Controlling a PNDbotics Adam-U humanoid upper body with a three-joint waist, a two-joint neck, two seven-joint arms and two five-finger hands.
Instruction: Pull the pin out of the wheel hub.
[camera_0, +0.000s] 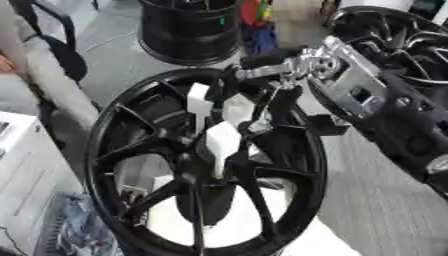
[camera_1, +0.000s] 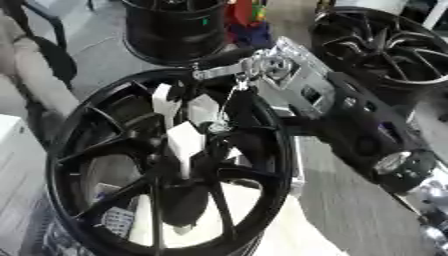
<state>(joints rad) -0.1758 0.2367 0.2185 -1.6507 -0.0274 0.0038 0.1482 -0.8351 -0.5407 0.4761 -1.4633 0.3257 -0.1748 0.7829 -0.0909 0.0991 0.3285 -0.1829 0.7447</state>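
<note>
A large black spoked wheel (camera_0: 103, 131) stands tilted in the middle of both views, its hub (camera_0: 199, 167) low in the centre. My right arm (camera_0: 350, 90) comes in from the upper right, with its silver wrist (camera_0: 311, 65) over the wheel's top rim. The right hand (camera_0: 219, 112), black and silver, reaches down between the spokes to just above the hub. A small silvery piece (camera_1: 219, 127) shows beside the hand. I cannot make out the pin itself, nor whether the hand holds it. The left hand shows in no view.
A second black rim (camera_0: 188, 30) stands on the floor behind, and a third wheel (camera_0: 398, 37) is at the upper right. A dark chair (camera_0: 57, 47) and a white cabinet (camera_0: 22, 165) are on the left. Coloured items (camera_0: 258, 22) lie at the top.
</note>
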